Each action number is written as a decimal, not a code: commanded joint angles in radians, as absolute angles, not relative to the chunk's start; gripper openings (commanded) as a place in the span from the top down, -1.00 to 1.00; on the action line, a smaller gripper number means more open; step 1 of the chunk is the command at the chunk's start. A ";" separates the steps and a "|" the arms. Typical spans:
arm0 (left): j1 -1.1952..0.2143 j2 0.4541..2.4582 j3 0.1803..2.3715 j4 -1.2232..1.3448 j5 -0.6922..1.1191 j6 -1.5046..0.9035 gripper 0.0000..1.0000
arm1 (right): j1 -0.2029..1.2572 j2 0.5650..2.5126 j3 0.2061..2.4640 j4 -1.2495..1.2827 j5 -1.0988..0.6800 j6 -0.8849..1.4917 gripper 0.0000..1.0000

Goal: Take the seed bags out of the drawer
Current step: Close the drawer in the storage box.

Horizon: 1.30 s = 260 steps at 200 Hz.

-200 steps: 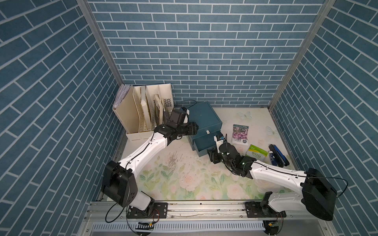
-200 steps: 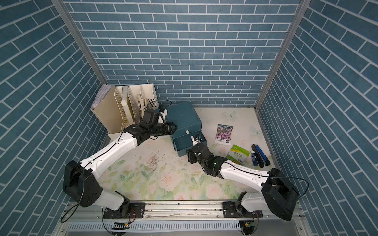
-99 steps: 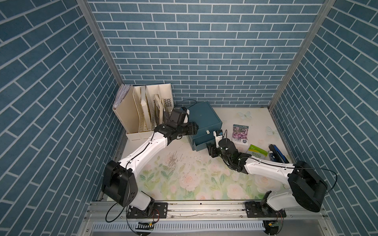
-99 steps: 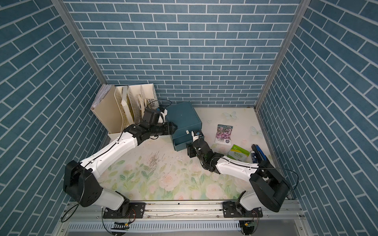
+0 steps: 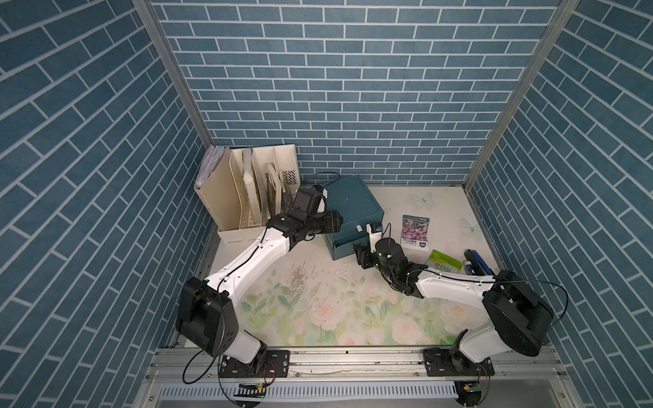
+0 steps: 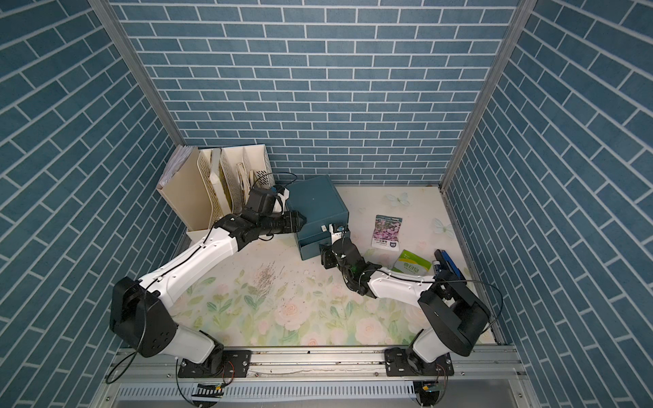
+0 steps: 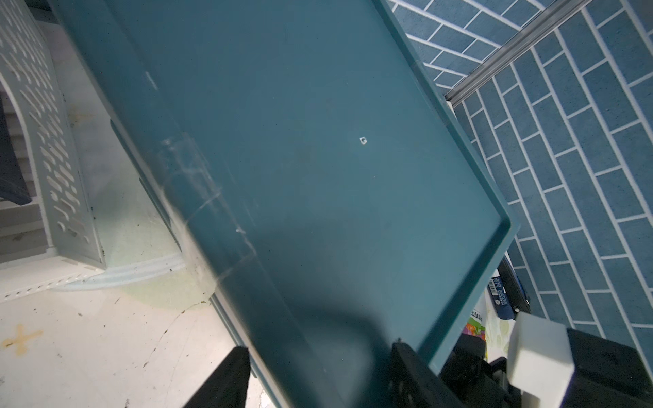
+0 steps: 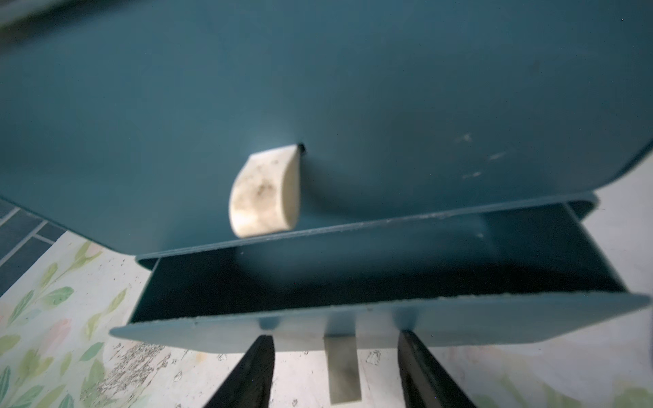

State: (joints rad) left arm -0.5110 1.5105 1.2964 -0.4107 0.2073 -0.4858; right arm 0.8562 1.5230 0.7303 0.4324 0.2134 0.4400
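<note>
Straddling the pale tab handle (image 8: 342,374) of the lower drawer (image 8: 176,332), my right gripper (image 8: 335,337) has its jaws apart. There is a gap on each side of the tab and nothing is gripped. The tab is a small stiff slab, smooth and scuffed, like the curved upper handle (image 8: 263,190). The drawer front is thin teal sheet, rigid and matte, and stands part way out. The inside is dark, and I see no packet in it from the right wrist view.

My left gripper (image 7: 319,348) is at the side of the cabinet (image 5: 353,201), fingers apart with the teal body between them (clamping or only bracing, I cannot tell).

Seed bags: the purple-pink packet (image 5: 416,231) lies flat on the floral table (image 5: 318,311) just beside the cabinet. The green-white packet (image 5: 444,263) lies near my right forearm, with the dark blue pens (image 5: 477,263) beside it. Both are out of the drawer. The orange print in the left wrist view looks to be part of the green-white one.

Handling, judged: the packets are light, thin, floppy and glossy, so slippery. One lying flat on the drawer floor offers no edge. I would pinch a corner or short edge, or slide the packet to a wall to tip it up. I would squeeze gently, since foil creases.

A cream perforated file rack (image 5: 247,197) stands beside the cabinet.
</note>
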 commanded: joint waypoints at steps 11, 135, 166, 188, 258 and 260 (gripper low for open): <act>-0.516 1.548 1.284 -0.551 0.209 -0.452 -0.34 | 0.851 1.557 0.762 0.518 0.212 0.447 -0.18; -0.516 1.552 1.288 -0.561 0.219 -0.437 -0.34 | 0.846 1.642 0.801 0.597 0.234 0.474 -0.18; -0.515 1.554 1.289 -0.564 0.220 -0.433 -0.33 | 0.839 1.647 0.804 0.603 0.236 0.474 -0.18; -0.515 1.556 1.291 -0.566 0.222 -0.431 -0.34 | 0.832 1.651 0.807 0.607 0.232 0.472 -0.18; -0.515 1.559 1.296 -0.569 0.207 -0.431 -0.34 | 0.828 1.613 0.805 0.525 0.185 0.498 -0.31; -0.515 1.560 1.296 -0.569 0.207 -0.431 -0.34 | 0.828 1.610 0.804 0.522 0.182 0.499 -0.33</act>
